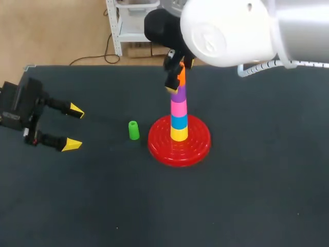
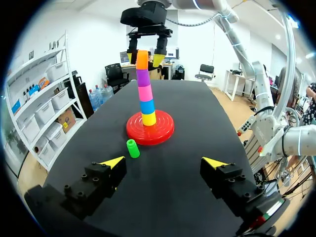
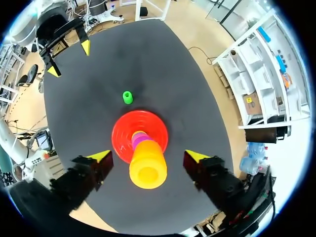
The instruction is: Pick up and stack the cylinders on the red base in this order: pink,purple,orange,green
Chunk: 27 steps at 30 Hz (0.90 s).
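Note:
A red base (image 1: 180, 153) carries a tower of yellow, blue, pink (image 1: 179, 108), purple (image 1: 178, 94) and orange (image 1: 181, 76) cylinders, with orange on top. My right gripper (image 3: 148, 156) hangs over the tower, open, its yellow tips either side of the orange cylinder (image 3: 147, 164) with gaps showing. A green cylinder (image 1: 133, 130) stands on the table just left of the base. My left gripper (image 1: 75, 127) is at the table's left, open and empty, well away from the green cylinder (image 2: 132, 148), which stands ahead of it.
The table is a dark mat (image 1: 247, 195). Besides the base and the green cylinder nothing stands on it. Bare mat stretches in front of and to the right of the base.

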Each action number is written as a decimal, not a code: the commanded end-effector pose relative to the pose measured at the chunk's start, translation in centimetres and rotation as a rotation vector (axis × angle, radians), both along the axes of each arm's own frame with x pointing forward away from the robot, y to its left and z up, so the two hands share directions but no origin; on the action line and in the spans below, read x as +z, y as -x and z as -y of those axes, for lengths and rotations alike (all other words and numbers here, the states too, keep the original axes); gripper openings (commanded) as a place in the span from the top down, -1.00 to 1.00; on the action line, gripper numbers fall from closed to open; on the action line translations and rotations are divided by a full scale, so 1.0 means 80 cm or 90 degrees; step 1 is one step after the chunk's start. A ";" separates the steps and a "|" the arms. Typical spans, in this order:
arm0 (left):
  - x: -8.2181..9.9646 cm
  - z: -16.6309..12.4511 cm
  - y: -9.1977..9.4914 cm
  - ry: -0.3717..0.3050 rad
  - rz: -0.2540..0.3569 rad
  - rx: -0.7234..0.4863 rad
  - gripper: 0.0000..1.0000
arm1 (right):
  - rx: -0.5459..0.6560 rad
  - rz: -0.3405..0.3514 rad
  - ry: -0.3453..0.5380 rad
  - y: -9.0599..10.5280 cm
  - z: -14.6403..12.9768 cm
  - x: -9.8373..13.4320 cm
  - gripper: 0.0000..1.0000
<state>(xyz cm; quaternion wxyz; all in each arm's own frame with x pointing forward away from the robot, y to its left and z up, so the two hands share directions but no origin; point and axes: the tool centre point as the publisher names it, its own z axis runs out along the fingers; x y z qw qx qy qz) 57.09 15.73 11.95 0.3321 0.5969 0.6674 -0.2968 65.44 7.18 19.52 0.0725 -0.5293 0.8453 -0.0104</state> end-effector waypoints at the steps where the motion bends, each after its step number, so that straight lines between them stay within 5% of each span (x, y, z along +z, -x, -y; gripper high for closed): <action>1: -0.002 -0.001 0.001 0.002 0.003 0.001 -1.00 | -0.001 0.003 -0.001 0.001 0.001 0.000 -1.00; 12: -0.002 -0.001 0.001 0.002 0.003 0.001 -1.00 | -0.019 0.026 -0.011 0.000 0.005 0.006 -1.00; 27: -0.002 -0.001 0.001 0.002 0.003 0.001 -1.00 | -0.041 0.130 -0.038 0.009 0.028 0.077 -1.00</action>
